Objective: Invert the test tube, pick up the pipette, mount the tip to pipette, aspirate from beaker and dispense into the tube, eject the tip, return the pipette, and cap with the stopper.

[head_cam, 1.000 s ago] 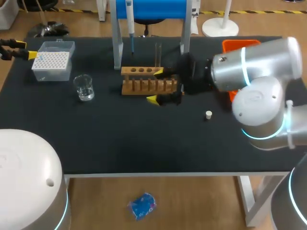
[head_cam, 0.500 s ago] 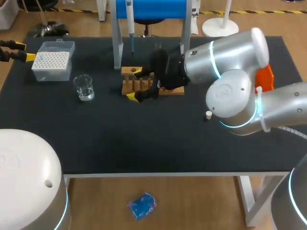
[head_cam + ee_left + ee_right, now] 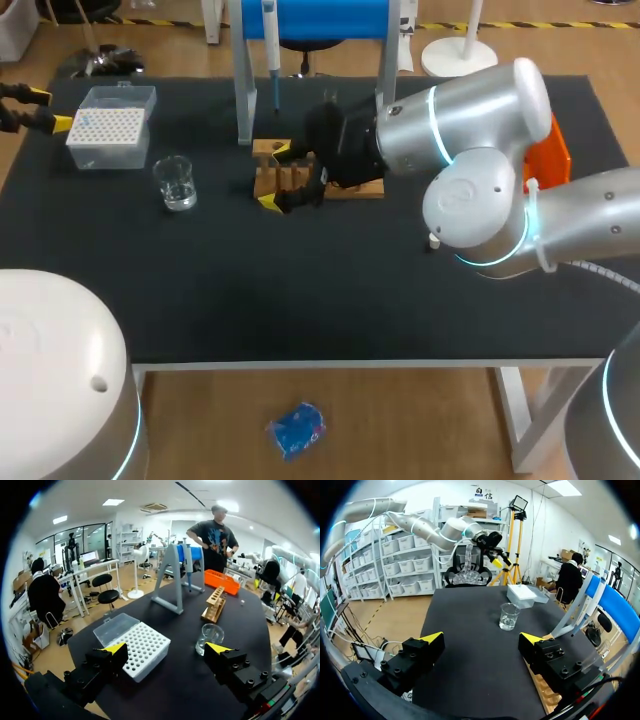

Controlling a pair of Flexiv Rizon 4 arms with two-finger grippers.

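One black table (image 3: 250,290) carries everything. The silver right arm (image 3: 470,140), in from three o'clock, reaches well above the table, its hand tilted downward. Its right hand (image 3: 276,177) points toward nine o'clock, fingers spread wide and empty over the nine o'clock end of the wooden tube rack (image 3: 360,190). The left hand (image 3: 48,108) sits at the table's ten o'clock edge, equally wide, holding nothing, beside the clear plastic tip box (image 3: 110,125). The blue-and-white pipette (image 3: 270,30) hangs at twelve o'clock, long axis vertical, nose down. The clear glass beaker (image 3: 176,183) stands upright at nine o'clock of the rack. The glass test tube (image 3: 329,100) rises upright behind the wrist; which end is up I cannot tell. The small white stopper (image 3: 433,240) lies at four o'clock of the rack.
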